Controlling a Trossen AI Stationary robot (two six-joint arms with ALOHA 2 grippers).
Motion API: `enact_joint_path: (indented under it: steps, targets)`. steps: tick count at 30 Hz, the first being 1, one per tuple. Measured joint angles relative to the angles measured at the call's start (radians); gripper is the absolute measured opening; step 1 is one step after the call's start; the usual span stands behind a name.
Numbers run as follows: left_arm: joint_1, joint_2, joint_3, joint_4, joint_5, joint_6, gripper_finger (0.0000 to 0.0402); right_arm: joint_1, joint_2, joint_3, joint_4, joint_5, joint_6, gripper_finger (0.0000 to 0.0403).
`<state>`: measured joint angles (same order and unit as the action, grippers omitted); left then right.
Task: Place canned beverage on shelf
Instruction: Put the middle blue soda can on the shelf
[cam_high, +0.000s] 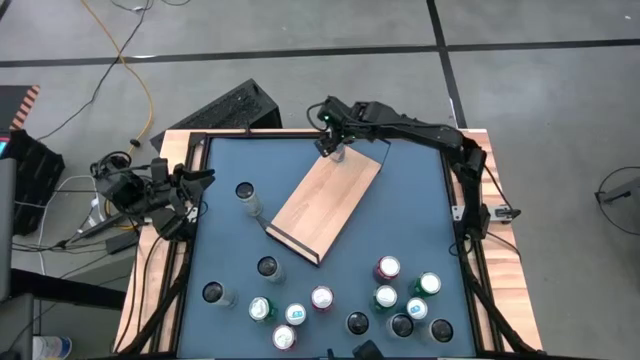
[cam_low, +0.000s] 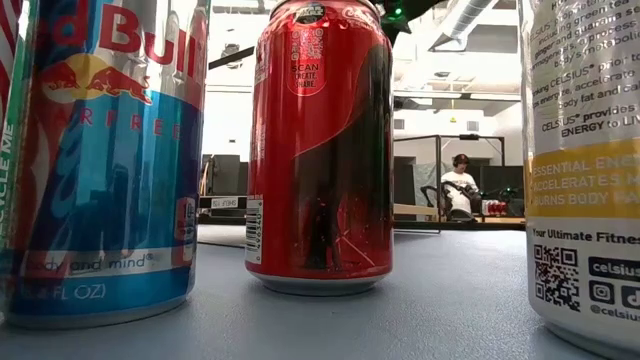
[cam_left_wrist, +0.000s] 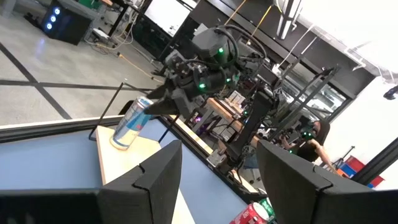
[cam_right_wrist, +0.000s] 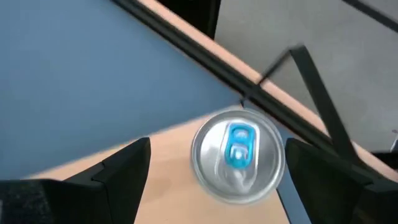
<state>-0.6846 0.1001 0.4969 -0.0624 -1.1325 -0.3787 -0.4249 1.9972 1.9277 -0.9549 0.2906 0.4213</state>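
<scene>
Silver-topped can (cam_right_wrist: 238, 154) with a blue tab stands upright on the far corner of the light-wood shelf (cam_high: 325, 200), which lies diagonally on the blue table (cam_high: 400, 200). Right gripper (cam_high: 333, 146) sits above it, fingers (cam_right_wrist: 121, 168) spread wide on either side and apparently not touching, though the can's sides are hidden. Left gripper (cam_high: 190, 188) waits at the table's left edge, jaws partly open, holding nothing. About 13 other cans stand on the tabletop.

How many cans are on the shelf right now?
1. A single can stands upright at the far corner of the shelf, directly beneath the open right gripper. All other cans sit on the blue tabletop; none looks hidden.
</scene>
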Motion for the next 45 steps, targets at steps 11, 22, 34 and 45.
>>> enact_joint_path:
  steps: [11, 22, 34, 45]
  targets:
    - [0.000, 0.000, 0.000, 0.000, -0.003, -0.008, 0.0194, -0.008, 0.029, -0.001, -0.015, -0.004, -0.013, 0.0347]
    - [0.000, 0.000, 0.000, 0.000, -0.010, -0.010, 0.0194, -0.010, 0.029, -0.001, -0.069, -0.061, -0.105, 0.0253]
    - [0.000, 0.000, 0.000, -0.001, 0.005, -0.011, 0.0194, -0.016, 0.026, -0.001, -0.087, -0.101, -0.232, 0.0184]
    - [0.000, 0.000, 0.000, -0.010, 0.011, -0.028, 0.0194, -0.023, 0.018, -0.001, -0.155, -0.119, -0.136, 0.0332]
